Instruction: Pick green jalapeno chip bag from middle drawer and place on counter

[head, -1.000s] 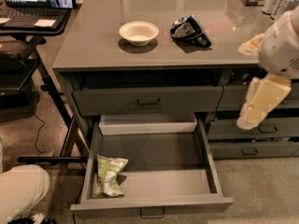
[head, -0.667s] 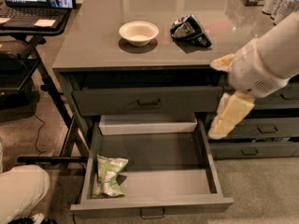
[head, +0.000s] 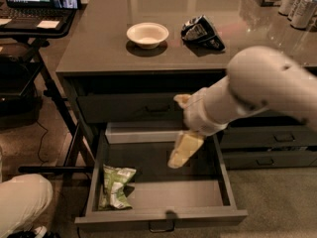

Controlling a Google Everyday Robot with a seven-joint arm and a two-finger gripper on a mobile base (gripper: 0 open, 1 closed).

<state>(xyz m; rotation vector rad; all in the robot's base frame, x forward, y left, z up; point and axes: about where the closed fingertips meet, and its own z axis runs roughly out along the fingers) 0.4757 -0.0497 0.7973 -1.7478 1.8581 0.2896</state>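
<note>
The green jalapeno chip bag (head: 115,187) lies flat in the front left corner of the open middle drawer (head: 198,194). My gripper (head: 181,150) hangs over the drawer's middle, above the floor and to the right of the bag, apart from it. My white arm reaches in from the right. The counter (head: 99,48) sits above the drawers.
On the counter stand a white bowl (head: 147,34) and a black and silver snack bag (head: 201,32). Cans (head: 298,6) stand at the counter's far right. A laptop stand (head: 34,14) is at the left. Narrower drawers (head: 270,143) are at the right.
My arm has swung left from the right edge, and the gripper now hangs over the open drawer's middle. The bag has not moved.
</note>
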